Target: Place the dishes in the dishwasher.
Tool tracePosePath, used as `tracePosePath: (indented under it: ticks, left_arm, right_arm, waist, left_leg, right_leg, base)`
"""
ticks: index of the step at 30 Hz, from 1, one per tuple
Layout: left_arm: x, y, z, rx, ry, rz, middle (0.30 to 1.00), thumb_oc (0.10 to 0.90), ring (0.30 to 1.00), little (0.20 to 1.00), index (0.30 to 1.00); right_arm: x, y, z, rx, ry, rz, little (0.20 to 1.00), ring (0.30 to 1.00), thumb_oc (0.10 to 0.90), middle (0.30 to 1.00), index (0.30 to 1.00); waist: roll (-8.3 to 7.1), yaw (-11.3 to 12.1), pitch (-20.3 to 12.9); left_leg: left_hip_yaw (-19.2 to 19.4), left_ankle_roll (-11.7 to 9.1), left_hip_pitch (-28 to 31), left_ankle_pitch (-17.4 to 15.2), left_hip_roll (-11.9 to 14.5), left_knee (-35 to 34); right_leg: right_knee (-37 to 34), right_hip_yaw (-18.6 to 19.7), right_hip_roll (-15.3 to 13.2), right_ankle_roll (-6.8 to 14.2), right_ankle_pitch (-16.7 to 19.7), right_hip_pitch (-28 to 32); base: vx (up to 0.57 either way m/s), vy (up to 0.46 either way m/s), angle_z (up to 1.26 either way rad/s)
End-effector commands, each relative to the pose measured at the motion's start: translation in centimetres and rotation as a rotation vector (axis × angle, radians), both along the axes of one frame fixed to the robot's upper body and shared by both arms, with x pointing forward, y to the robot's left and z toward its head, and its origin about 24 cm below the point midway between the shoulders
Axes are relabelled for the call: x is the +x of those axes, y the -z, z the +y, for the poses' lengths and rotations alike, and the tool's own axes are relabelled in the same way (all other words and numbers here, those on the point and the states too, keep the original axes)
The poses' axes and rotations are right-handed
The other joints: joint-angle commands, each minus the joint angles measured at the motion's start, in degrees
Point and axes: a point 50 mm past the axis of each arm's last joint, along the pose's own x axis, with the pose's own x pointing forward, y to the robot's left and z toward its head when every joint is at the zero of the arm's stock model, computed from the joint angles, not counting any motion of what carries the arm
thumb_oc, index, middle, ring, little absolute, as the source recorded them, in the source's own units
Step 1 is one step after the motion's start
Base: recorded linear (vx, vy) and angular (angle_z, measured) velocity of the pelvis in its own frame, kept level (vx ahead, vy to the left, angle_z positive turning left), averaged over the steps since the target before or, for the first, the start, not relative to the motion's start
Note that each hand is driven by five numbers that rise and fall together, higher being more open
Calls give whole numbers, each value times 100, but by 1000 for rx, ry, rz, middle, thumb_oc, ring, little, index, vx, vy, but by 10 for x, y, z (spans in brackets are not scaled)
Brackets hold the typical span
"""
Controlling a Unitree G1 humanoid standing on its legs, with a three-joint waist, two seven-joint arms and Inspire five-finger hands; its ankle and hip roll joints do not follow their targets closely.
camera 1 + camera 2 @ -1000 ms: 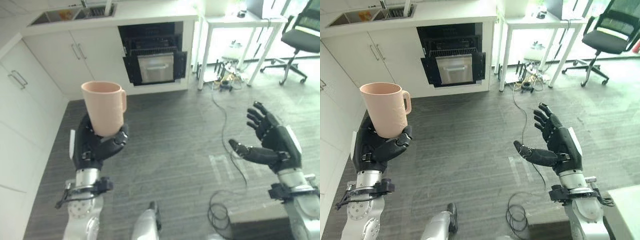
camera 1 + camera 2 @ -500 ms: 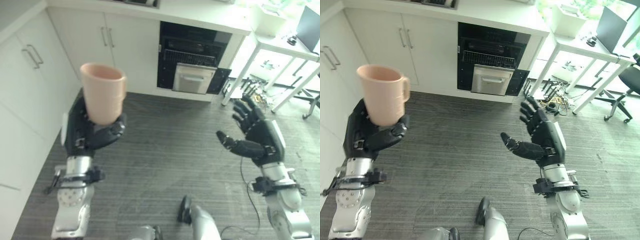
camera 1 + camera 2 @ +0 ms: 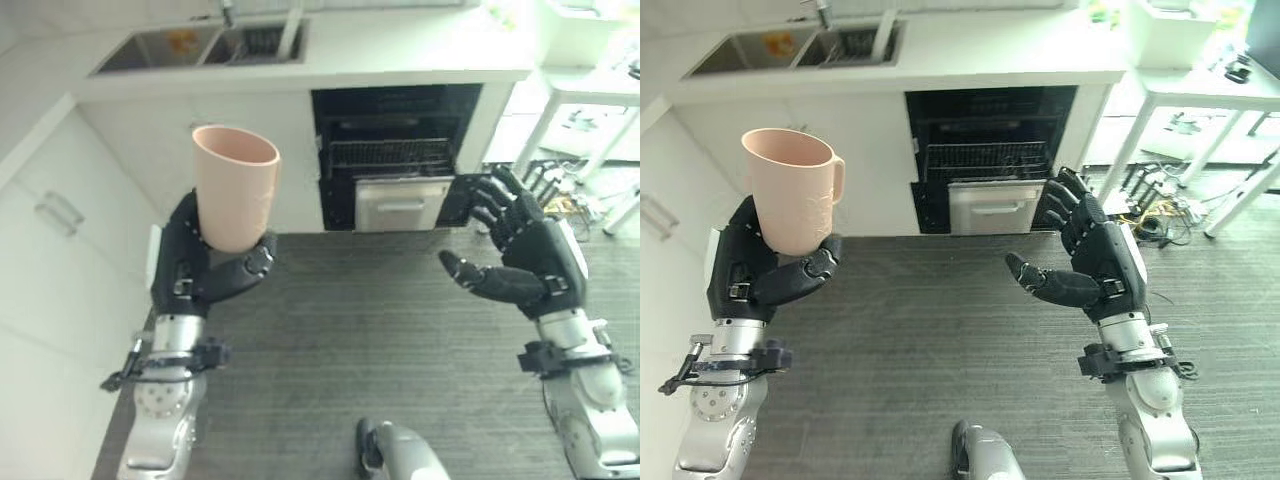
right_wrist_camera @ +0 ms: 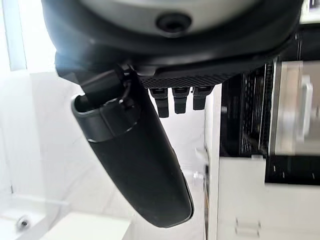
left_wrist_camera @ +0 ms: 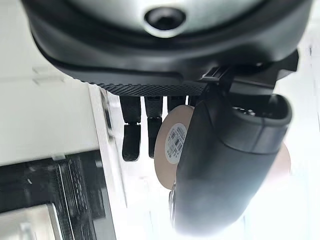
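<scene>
- Mug (image 3: 234, 185) is a pink one, held upright and raised on the left, still well short of the dishwasher (image 3: 395, 160).
- Small change: the view has moved closer over the last second, and the open dishwasher still sits dead ahead at the far side with its rack (image 3: 988, 159) showing. Looks lined up for the approach.
- Left hand (image 3: 205, 270) stays curled round the mug's base.
- Right hand (image 3: 1092, 265) is spread wide, holding nothing.

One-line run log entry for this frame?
left hand: shut on pink mug, upright, raised | right hand: open, empty | dishwasher: open ahead, rack visible | step: mug not yet loaded
</scene>
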Motion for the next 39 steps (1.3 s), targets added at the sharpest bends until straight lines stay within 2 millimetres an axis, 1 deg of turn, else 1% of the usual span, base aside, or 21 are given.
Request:
tracePosePath:
  ticks: [1, 3, 4, 5, 6, 7, 8, 11, 14, 17, 19, 22, 23, 25, 26, 27, 29, 30, 32, 35, 39]
  left_arm:
    - [-12, -28, 0, 46, 58, -198, 300, 400, 300, 300, 300]
    - [-12, -26, 0, 39, 60, -191, 300, 400, 300, 300, 300]
    - [-14, -23, 3, 34, 50, -184, 300, 400, 300, 300, 300]
    - [-15, -22, 4, 32, 46, -180, 300, 400, 300, 300, 300]
    - [-16, -19, 5, 21, 38, -169, 300, 400, 300, 300, 300]
    - [-17, -19, 4, 20, 39, -167, 300, 400, 300, 300, 300]
    - [-17, -18, 3, 22, 36, -165, 300, 400, 300, 300, 300]
    - [-18, -17, 4, 18, 31, -170, 300, 400, 300, 300, 300]
    - [-15, -19, 7, 6, 4, -182, 300, 400, 300, 300, 300]
    - [-15, -25, 10, 22, -5, -194, 300, 400, 300, 300, 300]
    - [-13, -28, 8, 35, 9, -193, 300, 400, 300, 300, 300]
    - [-12, -34, 7, 43, 35, -209, 300, 400, 300, 300, 300]
    - [-12, -35, 7, 46, 39, -210, 300, 400, 300, 300, 300]
    - [-11, -36, 5, 62, 44, -214, 300, 400, 300, 300, 300]
    - [-11, -36, 4, 66, 43, -214, 300, 400, 300, 300, 300]
    - [-11, -36, 4, 66, 39, -213, 300, 400, 300, 300, 300]
    - [-8, -38, 5, 67, 30, -215, 300, 400, 300, 300, 300]
    - [-6, -40, 5, 72, 29, -221, 300, 400, 300, 300, 300]
    - [-3, -43, 5, 82, 28, -233, 300, 400, 300, 300, 300]
    - [2, -45, -1, 92, 37, -241, 300, 400, 300, 300, 300]
    - [-2, -46, -1, 98, 50, -243, 300, 400, 300, 300, 300]
  right_arm:
    - [-13, -29, 1, -6, -40, -170, 900, 900, 800, 900, 900]
    - [-11, -29, 2, 0, -45, -163, 900, 900, 800, 900, 900]
    - [-9, -28, 4, -5, -56, -160, 900, 900, 800, 900, 900]
    - [-8, -27, 5, -6, -60, -157, 900, 900, 800, 900, 900]
    - [-8, -25, 9, -10, -66, -150, 900, 900, 800, 900, 900]
    - [-8, -25, 10, -12, -65, -148, 900, 900, 800, 900, 900]
    - [-9, -24, 11, -21, -62, -148, 900, 900, 800, 900, 900]
    - [-11, -27, 6, -26, -62, -156, 900, 900, 800, 900, 900]
    - [-10, -29, 3, -35, -82, -154, 900, 900, 800, 900, 900]
    - [-14, -30, 6, -25, -101, -160, 900, 900, 800, 900, 900]
    - [-10, -30, 11, -5, -90, -163, 900, 900, 800, 900, 900]
    - [-6, -30, 14, 4, -68, -160, 900, 900, 800, 900, 900]
    - [-6, -29, 15, 8, -67, -158, 900, 900, 800, 900, 900]
    - [-6, -26, 19, 25, -70, -153, 900, 900, 800, 900, 900]
    - [-7, -24, 21, 29, -74, -147, 900, 900, 800, 900, 900]
    - [-6, -23, 22, 28, -79, -142, 900, 900, 800, 900, 900]
    - [-3, -20, 23, 28, -98, -127, 900, 900, 800, 900, 900]
    - [-2, -20, 23, 32, -103, -127, 900, 900, 800, 900, 900]
    - [-1, -21, 21, 50, -105, -132, 900, 900, 800, 900, 900]
    - [-1, -21, 20, 71, -101, -135, 900, 900, 800, 900, 900]
    - [-7, -20, 23, 94, -110, -121, 900, 900, 800, 900, 900]
  waist:
    - [-363, 41, -391]
    - [-304, 107, -317]
    - [-232, 159, -283]
    - [-140, 207, -248]
    - [104, 283, -190]
    - [129, 291, -204]
    - [202, 353, -178]
    - [238, 423, -204]
    - [273, 428, -259]
    - [233, 522, -405]
    - [152, 641, -549]
    - [19, 769, -707]
    - [-29, 804, -752]
    - [-49, 757, -764]
    - [-1, 689, -704]
    - [24, 647, -674]
    - [58, 626, -589]
    - [40, 619, -534]
    - [-58, 566, -382]
    - [-215, 319, -256]
    - [-206, 232, -258]
  left_leg:
    - [2, 338, -1487, 432, 516, 504]
    - [237, 482, -1637, 238, 429, -458]
    - [462, 511, -1567, 294, 406, -1523]
    - [492, 484, -1685, 303, 484, -1840]
    - [271, 376, -2344, 158, 753, -1840]
    - [241, 358, -2393, 172, 778, -1840]
    - [118, 234, -2837, 299, 953, -1840]
    - [154, 156, -3078, 400, 1080, -1840]
    - [384, 195, -3105, 276, 1217, -1840]
    - [418, 321, -2902, 194, 1135, -1840]
    - [358, 464, -2819, 71, 975, -1840]
    - [257, 677, -2786, -74, 690, -1840]
    - [230, 734, -2755, -113, 604, -1840]
    - [-23, 863, -2568, -259, 383, -1840]
    - [-117, 880, -2423, -310, 372, -1840]
    - [-147, 877, -2354, -343, 378, -1840]
    - [-147, 812, -2173, -365, 482, -1840]
    - [-149, 759, -2079, -396, 540, -1840]
    - [-173, 677, -1941, -494, 573, -1840]
    - [-460, 616, -1764, -788, 554, -1840]
    - [-809, 548, -1575, -992, 754, -1840]
  right_leg:
    - [-760, 4, -656, 1160, 387, 709]
    - [-760, 135, -500, 1236, 268, 820]
    - [-760, 300, -364, 1311, 167, 897]
    - [-760, 364, -252, 1350, 104, 968]
    - [-760, 470, 18, 1393, -42, 1134]
    - [-760, 478, 41, 1392, -56, 1136]
    - [-760, 515, 128, 1357, -166, 1315]
    - [-760, 552, 166, 1316, -420, 1570]
    - [-760, 450, -31, 1425, -607, 1797]
    - [-760, 365, -255, 1599, -752, 2077]
    - [-760, 208, -487, 1727, -707, 2155]
    - [-760, -55, -792, 1925, -253, 2246]
    - [-760, -200, -884, 2026, 69, 2298]
    - [-529, -338, -930, 2209, 1224, 2335]
    - [-179, -353, -934, 2207, 1430, 2019]
    - [39, -353, -954, 2183, 1476, 1762]
    - [-297, -612, -1089, 2001, 1144, 1423]
    - [-760, -736, -1136, 1968, 1026, 1373]
    - [-760, -696, -1354, 1978, 688, 885]
    - [-760, 276, -1649, 2216, 1099, 22]
    - [-760, 710, -1699, 2273, 1121, -72]
  base:
    - [238, -91, -66]
    - [331, 6, -68]
    - [345, 100, -53]
    - [484, 190, -55]
    - [345, 156, -55]
    - [464, 171, -36]
    - [253, 70, -51]
    - [347, 160, -58]
    - [410, 229, -48]
    - [408, 191, -56]
    - [331, 174, -4]
    - [203, 129, 25]
    - [208, 133, 32]
    - [261, 153, 18]
    - [188, 115, 6]
    - [136, 56, 34]
    - [159, -92, 37]
    - [137, -288, 10]
    - [132, -401, -1]
    - [217, -423, 39]
    - [237, -434, 85]
